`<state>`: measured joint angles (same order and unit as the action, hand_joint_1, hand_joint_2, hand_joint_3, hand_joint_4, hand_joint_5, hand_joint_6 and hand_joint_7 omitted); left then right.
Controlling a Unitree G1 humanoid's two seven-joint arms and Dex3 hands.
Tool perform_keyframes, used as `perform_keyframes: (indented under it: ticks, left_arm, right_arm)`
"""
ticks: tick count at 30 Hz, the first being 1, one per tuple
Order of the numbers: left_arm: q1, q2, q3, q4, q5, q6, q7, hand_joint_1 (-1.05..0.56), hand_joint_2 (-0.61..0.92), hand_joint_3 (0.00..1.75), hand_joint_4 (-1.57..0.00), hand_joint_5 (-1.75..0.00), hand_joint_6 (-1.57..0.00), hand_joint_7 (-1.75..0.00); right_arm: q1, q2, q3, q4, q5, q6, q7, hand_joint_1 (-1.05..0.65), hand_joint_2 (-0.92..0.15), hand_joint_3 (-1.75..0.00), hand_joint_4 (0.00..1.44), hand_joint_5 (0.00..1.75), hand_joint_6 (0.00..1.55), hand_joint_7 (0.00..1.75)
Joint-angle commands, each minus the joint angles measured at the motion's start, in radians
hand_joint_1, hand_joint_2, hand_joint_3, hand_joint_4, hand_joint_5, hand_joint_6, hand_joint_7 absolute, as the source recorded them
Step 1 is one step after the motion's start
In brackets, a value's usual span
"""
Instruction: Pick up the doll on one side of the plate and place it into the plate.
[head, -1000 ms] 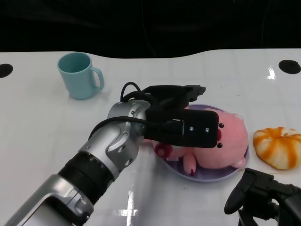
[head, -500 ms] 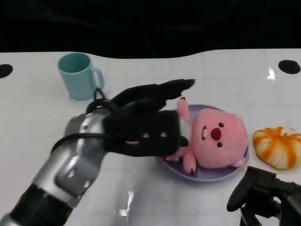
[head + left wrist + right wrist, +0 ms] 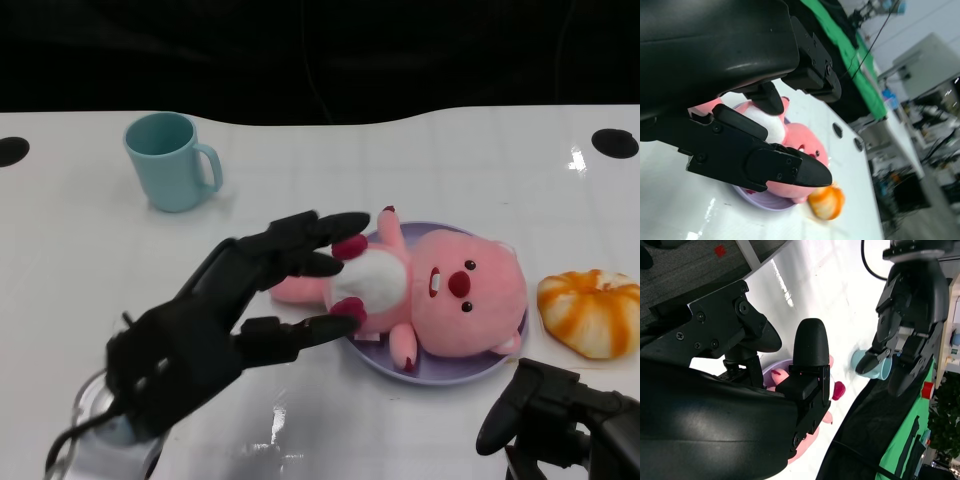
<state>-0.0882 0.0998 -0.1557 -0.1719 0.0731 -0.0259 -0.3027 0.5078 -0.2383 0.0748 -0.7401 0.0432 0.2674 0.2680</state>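
The doll [image 3: 430,290] is the pink plush, and I see it lying on its back in the purple plate [image 3: 470,372], head toward my right, one foot hanging over the near-left rim. So I judge the placing done and the step in hand is getting clear of it cleanly. Nearest me, my right hand [image 3: 560,420] sits low at the table's near edge with its fingers curled in on nothing, apart from the plate; I'd leave it there. My left hand [image 3: 225,320] is spread and empty, its fingertips [image 3: 340,325] well above the doll's legs, clear of them. I'd lift and draw it toward me and to the left so no finger snags the plush. Beyond the plate's right side lies an orange-and-white plush [image 3: 590,312]; farther back left stands a teal mug [image 3: 170,160], which my arm should avoid.
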Motion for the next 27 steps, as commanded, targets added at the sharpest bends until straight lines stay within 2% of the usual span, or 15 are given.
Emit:
perform_keyframes:
  ticks: [1, 2, 3, 4, 5, 6, 7, 9, 12, 17, 21, 27]
  left_arm:
    - [0.081, -0.027, 0.035, -0.04, -0.046, -0.044, 0.049, -0.42, 0.92, 0.15, -0.58, -1.01, -0.75, -0.29]
    - [0.116, -0.046, 0.043, -0.063, -0.071, -0.035, 0.063, -0.39, 0.92, 0.16, -0.63, -1.03, -0.79, -0.31]
    - [0.14, -0.059, 0.048, -0.08, -0.089, -0.027, 0.073, -0.32, 0.87, 0.28, -0.71, -1.09, -0.83, -0.4]
    - [0.173, -0.08, 0.054, -0.11, -0.117, 0.003, 0.088, -0.3, 0.76, 0.49, -0.73, -1.11, -0.81, -0.49]
    - [0.201, -0.095, 0.057, -0.138, -0.138, 0.031, 0.102, -0.24, 0.67, 0.72, -0.77, -1.18, -0.81, -0.64]
    - [0.233, -0.104, 0.058, -0.17, -0.15, 0.059, 0.114, -0.18, 0.58, 0.96, -0.81, -1.28, -0.78, -0.88]
    - [0.261, -0.108, 0.058, -0.201, -0.16, 0.087, 0.122, -0.14, 0.55, 1.09, -0.81, -1.37, -0.74, -1.05]
    - [0.305, -0.106, 0.06, -0.259, -0.19, 0.147, 0.124, -0.1, 0.53, 1.24, -0.83, -1.52, -0.73, -1.26]
    - [0.34, -0.099, 0.064, -0.316, -0.234, 0.215, 0.119, -0.08, 0.52, 1.33, -0.82, -1.67, -0.74, -1.39]
    - [0.438, -0.074, 0.059, -0.453, -0.338, 0.403, 0.114, -0.08, 0.5, 1.33, -0.84, -1.74, -0.79, -1.49]
    - [0.426, -0.07, 0.071, -0.424, -0.37, 0.443, 0.111, -0.07, 0.45, 1.38, -0.89, -1.75, -0.8, -1.58]
    - [0.379, -0.049, 0.139, -0.357, -0.432, 0.471, 0.097, -0.1, 0.4, 1.46, -0.94, -1.75, -0.76, -1.74]
  right_arm:
    - [0.002, -0.001, -0.002, -0.017, 0.005, 0.006, -0.008, -0.04, -0.63, -1.13, 0.61, 1.75, 0.55, 1.5]
    - [0.001, -0.001, -0.002, -0.017, 0.007, 0.002, -0.006, -0.04, -0.62, -1.13, 0.62, 1.75, 0.55, 1.5]
    - [0.001, -0.002, -0.001, -0.016, 0.008, -0.002, -0.005, -0.03, -0.63, -1.14, 0.62, 1.75, 0.55, 1.5]
    - [0.0, -0.002, 0.0, -0.018, 0.009, 0.0, -0.005, -0.03, -0.63, -1.14, 0.62, 1.75, 0.54, 1.5]
    - [0.0, -0.001, 0.002, -0.02, 0.009, 0.002, -0.005, -0.03, -0.63, -1.14, 0.61, 1.75, 0.54, 1.5]
    - [0.0, -0.001, 0.004, -0.021, 0.007, 0.005, -0.006, -0.03, -0.63, -1.14, 0.61, 1.75, 0.54, 1.51]
    - [0.0, 0.0, 0.007, -0.023, 0.006, 0.008, -0.008, -0.03, -0.63, -1.15, 0.6, 1.75, 0.54, 1.51]
    - [0.0, 0.001, 0.011, -0.025, 0.005, 0.011, -0.009, -0.03, -0.63, -1.15, 0.6, 1.75, 0.54, 1.51]
    - [0.0, 0.001, 0.013, -0.026, 0.005, 0.01, -0.01, -0.03, -0.63, -1.16, 0.6, 1.75, 0.53, 1.51]
    - [-0.007, -0.003, 0.004, -0.02, 0.01, 0.005, -0.006, -0.04, -0.63, -1.15, 0.6, 1.75, 0.53, 1.51]
    - [-0.013, -0.004, -0.01, 0.002, 0.023, -0.006, 0.002, -0.04, -0.64, -1.13, 0.61, 1.74, 0.54, 1.5]
    - [-0.029, -0.002, -0.026, 0.036, 0.035, -0.02, 0.007, -0.05, -0.64, -1.1, 0.61, 1.72, 0.55, 1.47]
